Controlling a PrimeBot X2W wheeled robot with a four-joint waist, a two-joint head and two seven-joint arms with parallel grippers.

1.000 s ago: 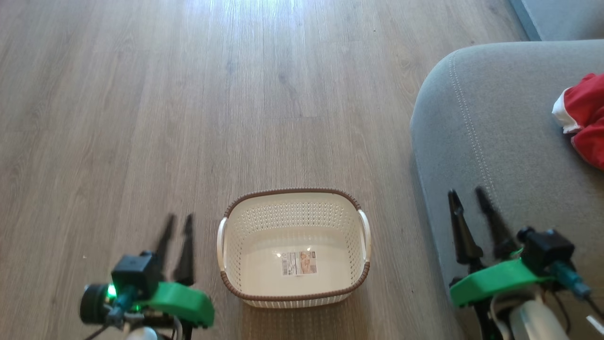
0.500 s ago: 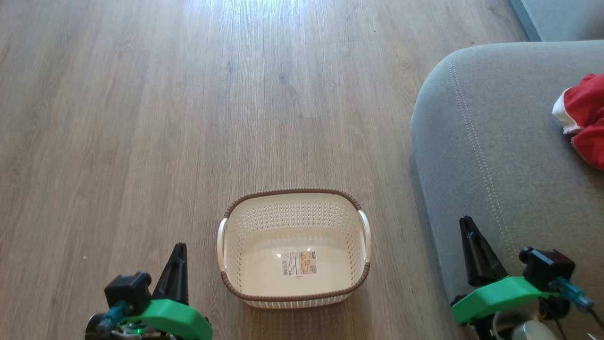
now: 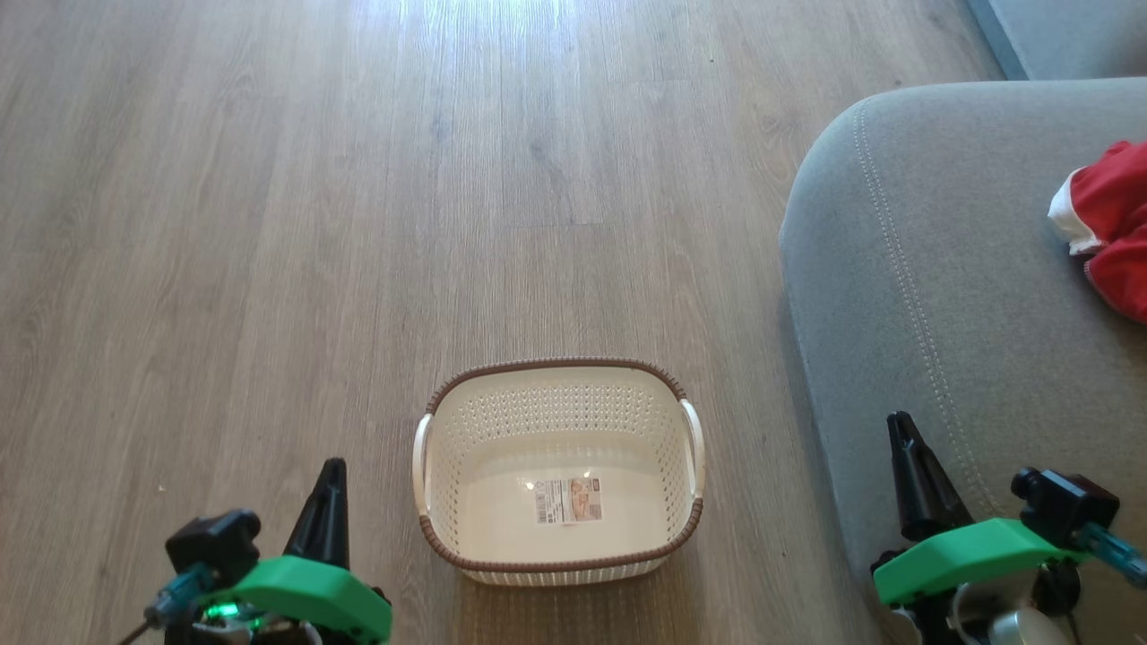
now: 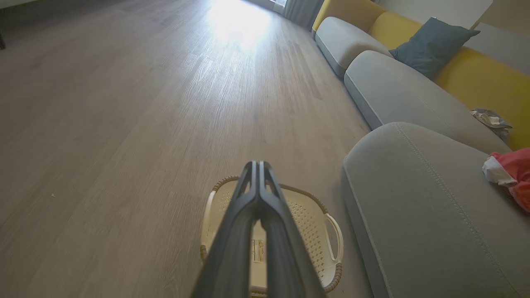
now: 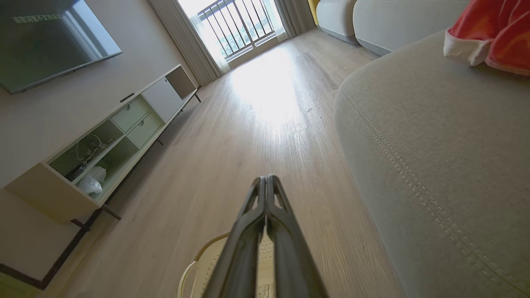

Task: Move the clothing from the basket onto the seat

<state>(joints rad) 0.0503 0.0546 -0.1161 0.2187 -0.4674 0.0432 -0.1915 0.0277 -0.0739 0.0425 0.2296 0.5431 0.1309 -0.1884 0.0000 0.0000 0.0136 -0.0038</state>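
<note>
clothing point(image 3: 1116, 193) cropped at edge, label point(image 3: 567, 499) unreadable

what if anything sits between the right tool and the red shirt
Nothing visible. Only bare grey seat lies between the shut right tool and the red shirt, which already rests on that seat. The basket holds just its label sticker.

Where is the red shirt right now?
The red shirt lies on the grey sofa seat at the right edge of the head view, up and to the right of the white basket, which stands on the floor.
</note>
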